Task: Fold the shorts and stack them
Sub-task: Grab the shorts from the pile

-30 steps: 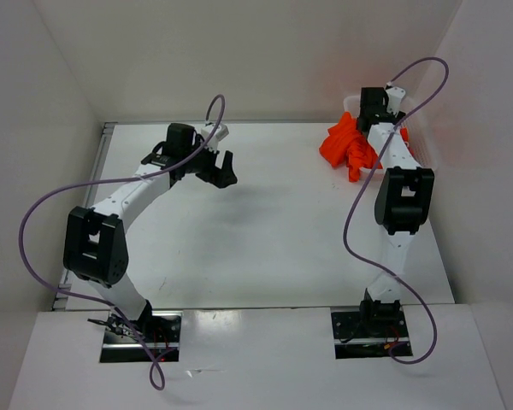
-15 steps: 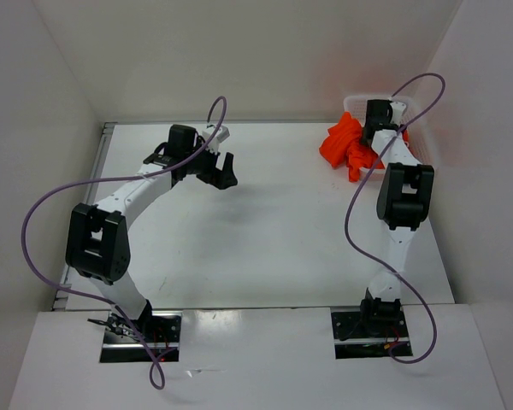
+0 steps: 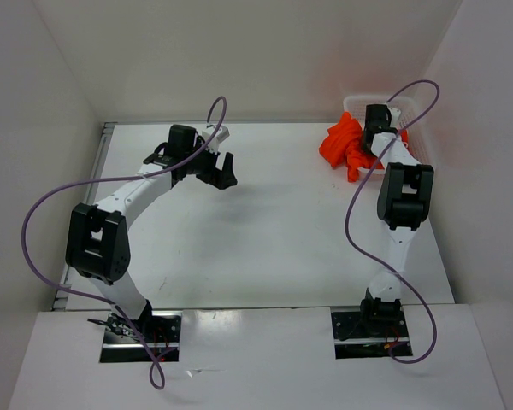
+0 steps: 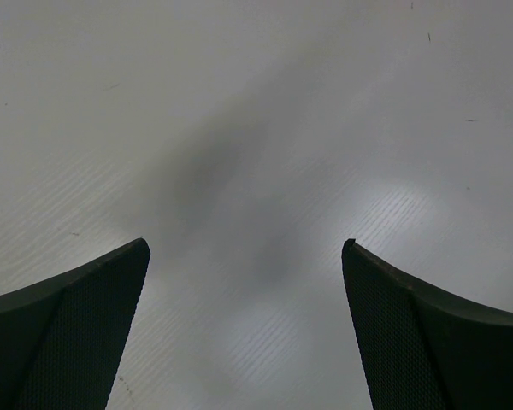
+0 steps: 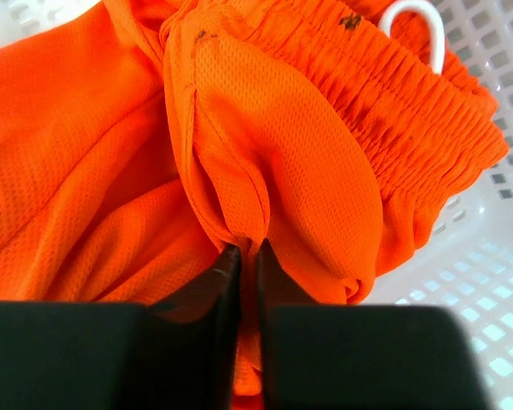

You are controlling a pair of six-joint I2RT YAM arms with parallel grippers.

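- Filled most of the frame with the shorts [image 5: 85,171], bright orange mesh cloth bunched into soft folds.
- Pinched a thin fold at the lower middle of the shorts in the right gripper [image 5: 244,254], black fingers [image 5: 197,342] nearly touching with only cloth between them.
- Showed a gathered elastic waistband [image 5: 393,102] along the upper right of the shorts.
- Curled a white drawstring [image 5: 438,38] over that upper right edge.
- Revealed a white lattice basket [image 5: 487,282] right of the shorts and past their upper left corner.

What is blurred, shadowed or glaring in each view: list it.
Top external: soft shadow on the table below the left gripper, slightly blurred up close. Left wrist: soft shadow and a glare patch on the table beyond the left gripper. Right wrist: shorts mesh sharp, right gripper blurred, basket washed out.
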